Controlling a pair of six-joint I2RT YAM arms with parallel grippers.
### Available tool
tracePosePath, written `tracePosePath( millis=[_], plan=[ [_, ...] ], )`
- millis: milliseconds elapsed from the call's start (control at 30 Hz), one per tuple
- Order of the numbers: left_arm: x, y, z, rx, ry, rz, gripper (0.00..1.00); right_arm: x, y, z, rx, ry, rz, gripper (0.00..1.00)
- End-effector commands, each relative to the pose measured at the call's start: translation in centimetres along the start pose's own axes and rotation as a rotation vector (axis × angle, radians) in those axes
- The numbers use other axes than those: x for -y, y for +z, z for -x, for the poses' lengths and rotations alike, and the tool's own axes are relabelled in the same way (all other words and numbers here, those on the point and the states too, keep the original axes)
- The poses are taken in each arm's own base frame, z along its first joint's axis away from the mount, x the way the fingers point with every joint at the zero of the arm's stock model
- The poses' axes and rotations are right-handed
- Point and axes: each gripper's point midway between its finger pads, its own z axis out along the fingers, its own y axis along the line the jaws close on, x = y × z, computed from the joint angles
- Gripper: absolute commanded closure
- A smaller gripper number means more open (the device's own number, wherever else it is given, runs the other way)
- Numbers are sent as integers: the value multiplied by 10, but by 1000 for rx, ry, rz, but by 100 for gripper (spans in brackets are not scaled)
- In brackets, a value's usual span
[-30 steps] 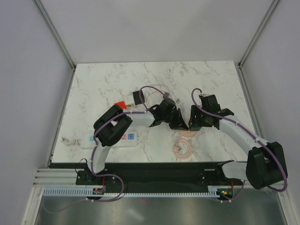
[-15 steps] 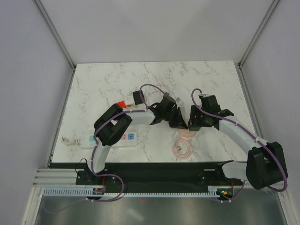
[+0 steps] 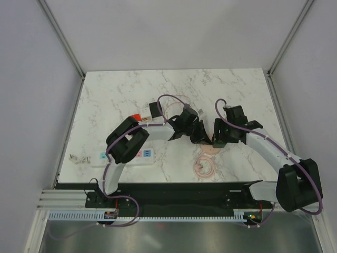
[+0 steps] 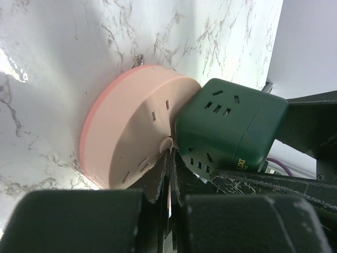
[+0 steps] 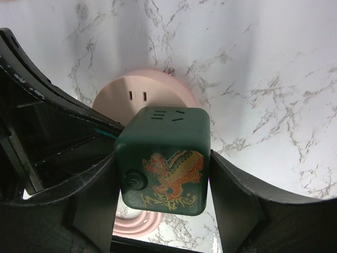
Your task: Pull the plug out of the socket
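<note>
The right tool (image 5: 164,182) is gripping the green cube plug (image 5: 163,142) by its sides over the round pink socket (image 5: 138,96) at mid-desk (image 3: 121,95). The left tool (image 4: 169,158), fully closed, is pressing its tips on the socket's face. The plug is tilting yet touching the socket, so the pull seems unfinished. In view: one plug, one pink socket, one coiled pink cord (image 3: 204,167) and one white power strip (image 3: 142,154).
</note>
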Motion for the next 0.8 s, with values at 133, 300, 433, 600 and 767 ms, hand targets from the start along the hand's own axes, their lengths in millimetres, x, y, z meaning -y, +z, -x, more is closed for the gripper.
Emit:
tracePosePath(
  millis=[133, 300, 433, 600, 767],
  plan=[
    [-95, 8, -26, -28, -46, 296, 98, -25, -12, 28, 66, -3, 92, 100],
    [-100, 9, -30, -35, -44, 311, 98, -27, -28, 44, 110, -13, 85, 100],
    [-101, 10, -30, -39, -39, 312, 98, -29, -22, 37, 57, -23, 98, 100],
    [-103, 9, -31, -35, -38, 320, 98, -32, -34, 51, 110, -21, 101, 100],
    [-98, 10, -30, -36, -31, 315, 98, -30, -37, 51, 105, -24, 87, 100]
  ],
)
